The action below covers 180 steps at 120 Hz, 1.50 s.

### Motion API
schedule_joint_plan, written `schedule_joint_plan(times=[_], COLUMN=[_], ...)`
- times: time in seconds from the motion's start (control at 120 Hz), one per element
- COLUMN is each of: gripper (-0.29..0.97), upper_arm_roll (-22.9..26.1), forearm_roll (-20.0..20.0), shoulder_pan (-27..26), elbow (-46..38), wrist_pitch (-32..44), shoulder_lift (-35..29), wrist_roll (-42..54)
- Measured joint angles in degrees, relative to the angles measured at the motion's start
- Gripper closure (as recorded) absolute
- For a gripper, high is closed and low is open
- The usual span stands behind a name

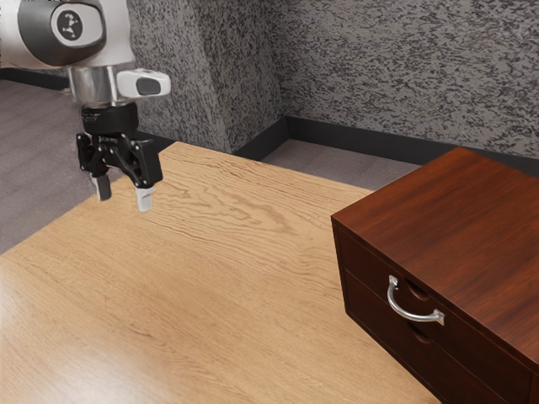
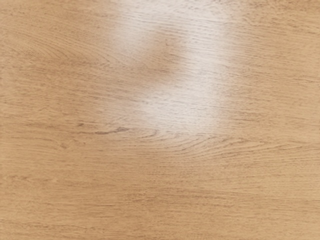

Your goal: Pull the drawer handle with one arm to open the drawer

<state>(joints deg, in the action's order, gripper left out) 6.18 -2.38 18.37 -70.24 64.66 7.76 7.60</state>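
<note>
Dark reddish wood makes up the cabinet (image 1: 459, 210) at the exterior view's right. It sits on the pale bench (image 1: 210, 278) with its front turned toward the arm's side, so the drawer handle (image 1: 413, 305) can be reached across open surface. That curved metal handle is mounted on the upper drawer (image 1: 370, 265), which looks flush and shut. My fingers (image 1: 145, 199) hang spread, pointing down and holding nothing, well apart from the handle over the bench's other end. I judge the approach not yet begun. Under my hand lies bare wood grain with a pale glare. No brand or label is readable; the arm's round emblem (image 1: 69, 23) carries no letters I can make out.
</note>
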Motion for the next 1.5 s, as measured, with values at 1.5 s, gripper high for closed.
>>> schedule_joint_plan(times=[1.5], gripper=[0.00], upper_arm_roll=[15.1], forearm_roll=[8.3], shoulder_pan=[-3.5], elbow=[-30.4], wrist_pitch=[44.7], shoulder_lift=[-24.3], wrist_roll=[89.7])
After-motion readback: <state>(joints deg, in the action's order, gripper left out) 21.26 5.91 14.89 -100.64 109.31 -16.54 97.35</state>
